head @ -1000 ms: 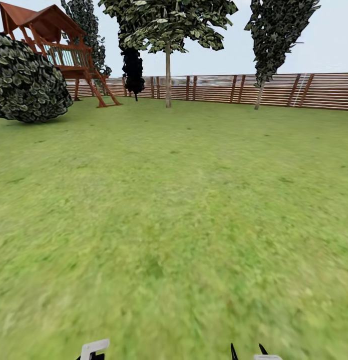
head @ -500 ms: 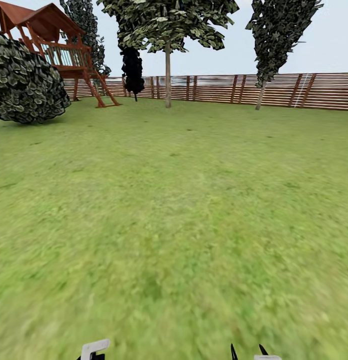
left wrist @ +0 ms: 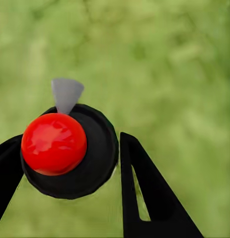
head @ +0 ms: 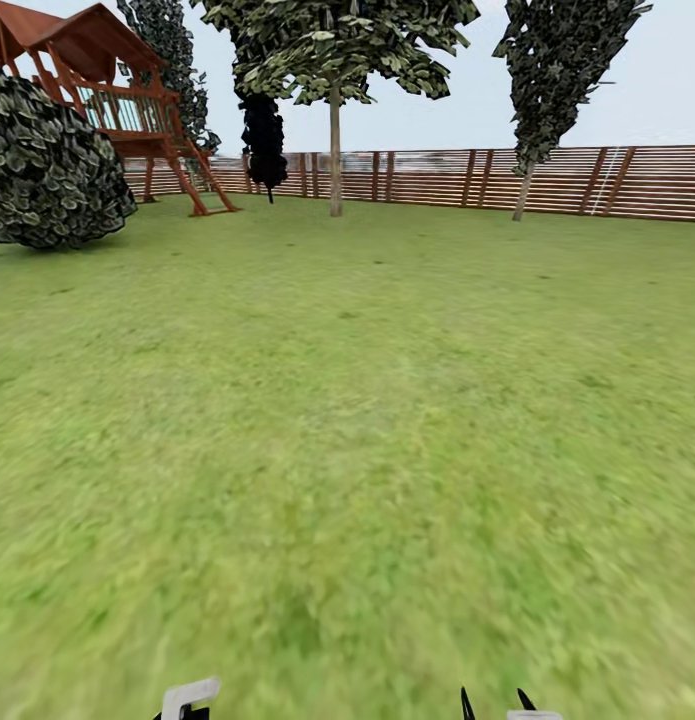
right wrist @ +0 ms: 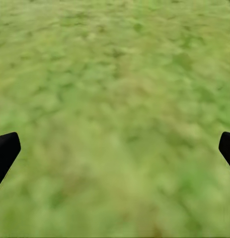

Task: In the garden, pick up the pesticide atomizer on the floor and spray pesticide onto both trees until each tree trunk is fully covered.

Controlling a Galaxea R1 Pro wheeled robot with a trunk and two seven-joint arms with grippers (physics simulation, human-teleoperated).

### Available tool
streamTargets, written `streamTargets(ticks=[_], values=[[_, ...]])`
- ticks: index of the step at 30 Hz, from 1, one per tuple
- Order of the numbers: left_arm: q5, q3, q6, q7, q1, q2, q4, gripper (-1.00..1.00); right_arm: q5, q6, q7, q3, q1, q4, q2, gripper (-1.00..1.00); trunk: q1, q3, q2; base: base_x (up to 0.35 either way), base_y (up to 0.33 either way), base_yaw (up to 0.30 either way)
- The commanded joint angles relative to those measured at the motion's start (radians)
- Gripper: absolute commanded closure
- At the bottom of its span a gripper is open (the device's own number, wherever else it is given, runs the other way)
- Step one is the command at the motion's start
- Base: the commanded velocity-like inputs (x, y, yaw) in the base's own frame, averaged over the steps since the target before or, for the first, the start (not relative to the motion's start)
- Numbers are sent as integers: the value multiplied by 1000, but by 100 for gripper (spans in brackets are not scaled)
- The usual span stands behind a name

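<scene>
Carrying the atomizer across the lawn toward the trees

The left gripper (left wrist: 70, 163) has its fingers closed around the pesticide atomizer (left wrist: 70, 151), red cap toward the wrist camera, over the grass (head: 347, 450). The right gripper (right wrist: 115, 153) is spread wide and empty, held low. I judge pickup is done; next the robot must reach a tree trunk (head: 335, 150) by the fence (head: 587, 180) and aim the nozzle.
</scene>
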Motion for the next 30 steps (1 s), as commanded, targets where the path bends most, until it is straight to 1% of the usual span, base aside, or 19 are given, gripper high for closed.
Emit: streamTargets(ticks=[1,21,26,28,29,30], values=[[0,0,0,0,0,0,0,100,0,0,0,0,0,0,0,-100,0,0,0,338,0,0],[1,1,0,0,0,0,0,100,0,0,0,0,3,1,0,-100,0,0,0,338,0,0],[0,0,-1,0,0,-12,0,100,-4,-2,-3,-3,4,-3,6,-100,0,0,0,338,0,0],[0,0,-1,0,0,-14,0,100,-5,-3,-4,-7,5,-36,-3,-100,0,0,0,338,0,0],[0,0,-1,0,0,-15,0,100,-5,-6,-4,-6,5,-78,-6,-100,0,0,0,338,0,0],[1,0,-1,0,0,-16,1,100,-4,-5,-2,-7,5,-95,-6,-100,0,0,0,338,0,0]])
